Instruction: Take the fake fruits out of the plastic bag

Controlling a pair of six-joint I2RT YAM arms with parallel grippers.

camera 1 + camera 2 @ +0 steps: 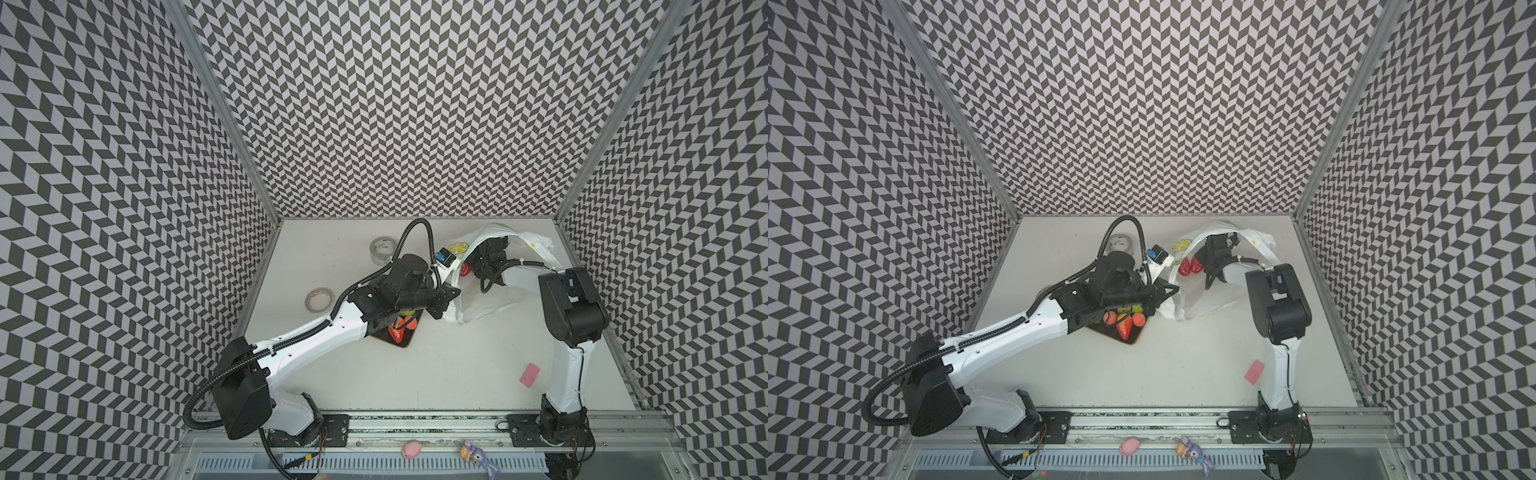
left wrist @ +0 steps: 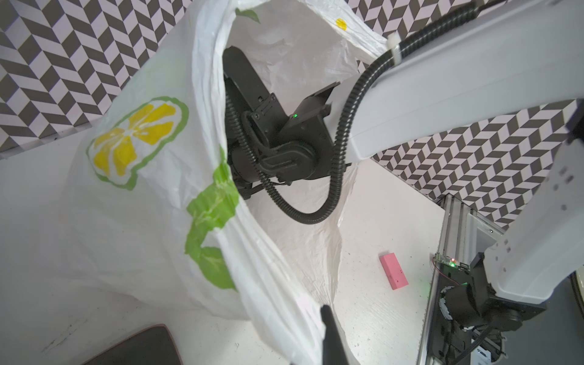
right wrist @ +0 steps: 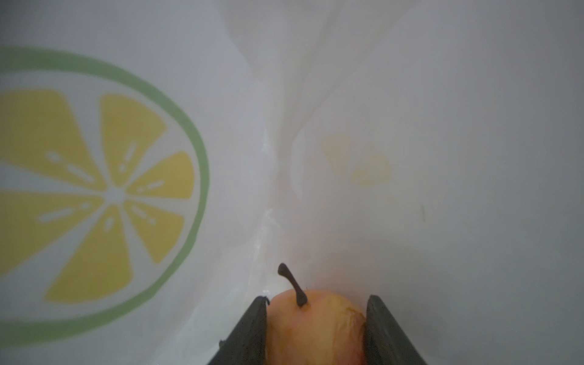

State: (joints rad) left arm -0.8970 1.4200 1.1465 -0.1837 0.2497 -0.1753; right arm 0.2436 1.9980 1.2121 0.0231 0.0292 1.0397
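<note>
This looks to me like a robotics lab test cell. A left arm and a right arm are bolted to an aluminium rail along a bare white worktop. Zigzag-patterned panels box it in, and a cable loops loose.

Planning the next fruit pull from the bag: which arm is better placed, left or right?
Right. The right gripper is inside the plastic bag, fingers against both sides of a peach-coloured fruit. The left gripper pinches the bag's rim, holding it open.
</note>
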